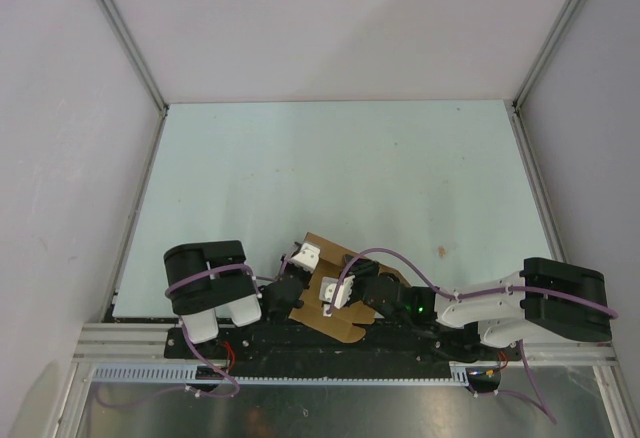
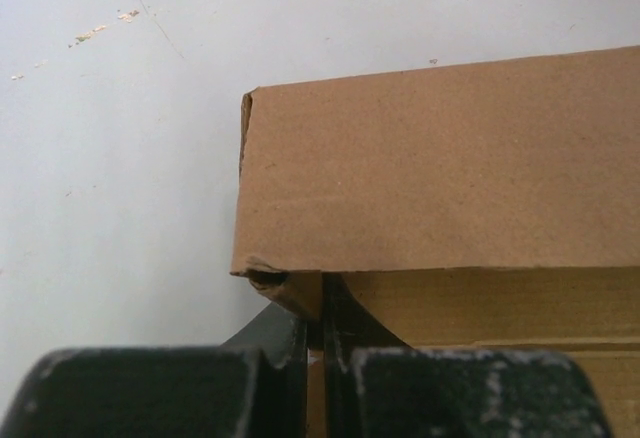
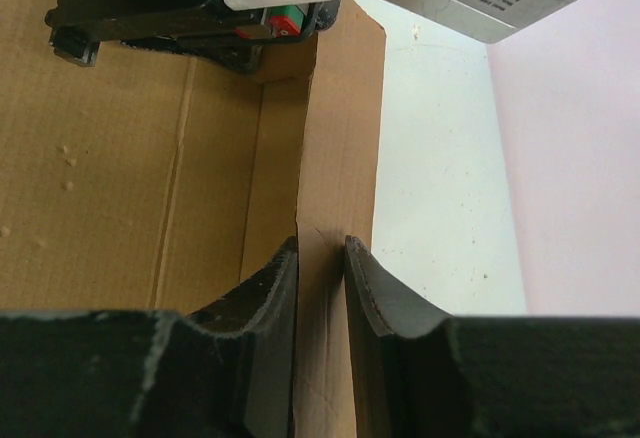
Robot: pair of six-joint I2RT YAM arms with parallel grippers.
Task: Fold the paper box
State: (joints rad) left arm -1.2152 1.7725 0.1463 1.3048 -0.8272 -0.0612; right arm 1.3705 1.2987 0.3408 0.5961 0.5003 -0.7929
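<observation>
From above, the left pincer point(image 1: 291, 291) meets the box point(image 1: 325, 253) at its 9 o'clock edge, but its fingertips are hidden there. Only the left wrist view shows them: the left pincer point(image 2: 322, 306) is pressed together on a thin cardboard edge under a brown panel of the box point(image 2: 440, 178). The box lies partly folded at 6 o'clock on the pale tabletop point(image 1: 330, 178), right by the arm bases. The right pincer point(image 1: 336, 291) sits over the middle of the box, and the top view hides its fingertips too. In the right wrist view, the right pincer point(image 3: 321, 258) stands part open around an upright wall of the box point(image 3: 340, 128), one finger on each side, with a flat creased panel at 9 o'clock. Count: one box, two arms, two pincers.
</observation>
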